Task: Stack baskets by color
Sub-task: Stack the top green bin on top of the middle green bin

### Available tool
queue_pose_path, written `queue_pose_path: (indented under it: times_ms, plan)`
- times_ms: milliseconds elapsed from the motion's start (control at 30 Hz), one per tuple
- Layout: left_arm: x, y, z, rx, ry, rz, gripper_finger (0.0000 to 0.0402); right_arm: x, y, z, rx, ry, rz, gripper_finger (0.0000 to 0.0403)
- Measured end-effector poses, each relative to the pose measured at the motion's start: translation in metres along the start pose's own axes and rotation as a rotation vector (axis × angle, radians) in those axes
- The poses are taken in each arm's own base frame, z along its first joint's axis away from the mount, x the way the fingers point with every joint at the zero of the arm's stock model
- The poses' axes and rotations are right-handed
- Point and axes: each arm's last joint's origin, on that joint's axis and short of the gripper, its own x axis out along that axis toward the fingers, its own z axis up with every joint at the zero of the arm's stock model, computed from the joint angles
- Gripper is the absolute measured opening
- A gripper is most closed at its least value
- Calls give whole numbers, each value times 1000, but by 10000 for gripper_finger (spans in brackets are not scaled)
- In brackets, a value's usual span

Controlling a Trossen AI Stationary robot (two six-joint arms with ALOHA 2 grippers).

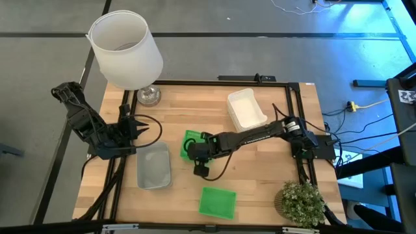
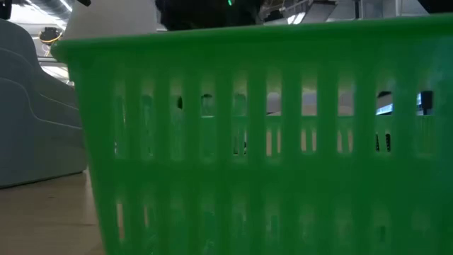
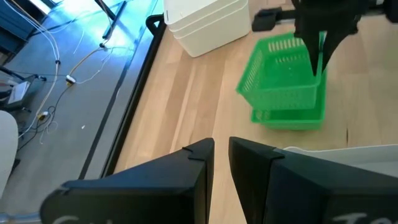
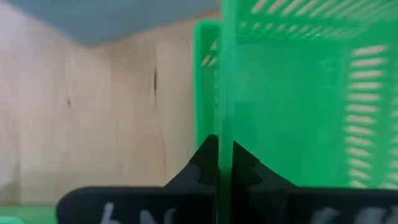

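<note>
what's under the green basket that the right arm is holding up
The right gripper pinches the wall of a tilted green basket. Directly beneath it sits a second green basket on the table. Only that one's lower edge shows; its inside is covered.

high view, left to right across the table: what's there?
left gripper → grey baskets → green basket pinched by right gripper → loose green basket → white baskets → plant
</note>
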Motion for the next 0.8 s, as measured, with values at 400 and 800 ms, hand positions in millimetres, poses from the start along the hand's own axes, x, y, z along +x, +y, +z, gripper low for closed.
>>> queue_pose_path:
  times_ms: [400,800]
  plan:
    - [0,0,0,26,-2,4,41,14,-2,-12,-21,50,64,8]
    - [0,0,0,24,-1,1,41,9,-5,-8,9,75,100,31]
